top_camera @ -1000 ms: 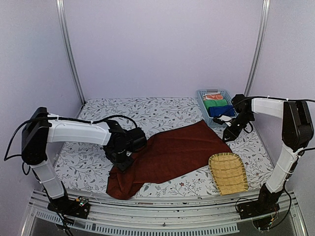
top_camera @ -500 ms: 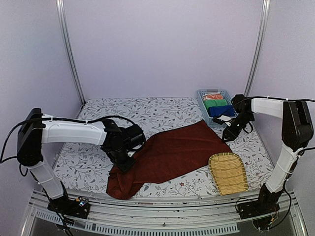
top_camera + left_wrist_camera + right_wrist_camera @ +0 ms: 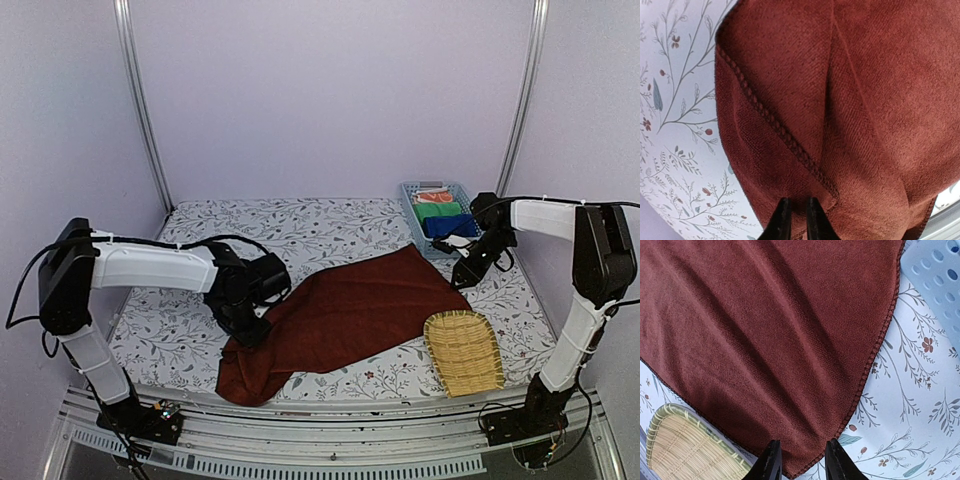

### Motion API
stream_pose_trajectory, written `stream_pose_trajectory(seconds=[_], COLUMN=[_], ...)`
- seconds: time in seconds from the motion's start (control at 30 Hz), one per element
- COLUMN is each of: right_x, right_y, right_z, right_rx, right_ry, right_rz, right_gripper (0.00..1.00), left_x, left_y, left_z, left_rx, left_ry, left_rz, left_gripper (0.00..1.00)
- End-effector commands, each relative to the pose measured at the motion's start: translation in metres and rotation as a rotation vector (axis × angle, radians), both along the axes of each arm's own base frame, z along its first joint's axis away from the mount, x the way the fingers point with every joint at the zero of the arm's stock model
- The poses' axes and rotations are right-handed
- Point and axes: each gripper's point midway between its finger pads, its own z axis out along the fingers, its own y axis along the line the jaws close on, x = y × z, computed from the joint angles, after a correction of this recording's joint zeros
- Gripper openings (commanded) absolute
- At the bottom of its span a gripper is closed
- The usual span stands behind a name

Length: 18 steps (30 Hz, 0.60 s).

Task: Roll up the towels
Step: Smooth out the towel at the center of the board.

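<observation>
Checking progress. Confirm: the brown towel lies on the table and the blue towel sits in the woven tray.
Wrong on the blue towel: it sits in the plastic basket, not the woven tray. The brown towel does lie on the table. See the top view.

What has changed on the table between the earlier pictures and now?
The left gripper drew its fingers nearly together on a fold of the reddish-brown towel, seemingly pinching it, and its arm shifted slightly. The right gripper, the wicker tray and the basket stayed as they were.
</observation>
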Motion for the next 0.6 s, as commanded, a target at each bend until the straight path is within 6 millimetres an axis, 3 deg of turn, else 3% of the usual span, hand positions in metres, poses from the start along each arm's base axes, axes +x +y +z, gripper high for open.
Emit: stream_pose_trajectory(seconds=[0.0,0.2,0.43,0.57], right_x=[-0.003,-0.004,-0.005,-0.004], right_y=[0.003,0.003,0.003,0.004], right_z=[-0.008,-0.009,-0.009,-0.009], right_rx=[0.020,0.022,0.024,0.025], right_ry=[0.027,0.031,0.033,0.033], right_rz=[-0.006,-0.006,-0.007,-0.006], right_gripper=[0.33,0.33,0.32,0.32], left_x=[0.003,-0.002,0.001,0.010], left_y=[0.007,-0.002,0.001,0.008], left_z=[-0.002,-0.005,-0.004,0.010], left_rx=[-0.006,-0.061,-0.050,-0.058], left_ry=[0.007,0.052,0.044,0.009], left_rz=[0.023,0.019,0.028,0.049], left_gripper=[0.13,0.26,0.01,0.00])
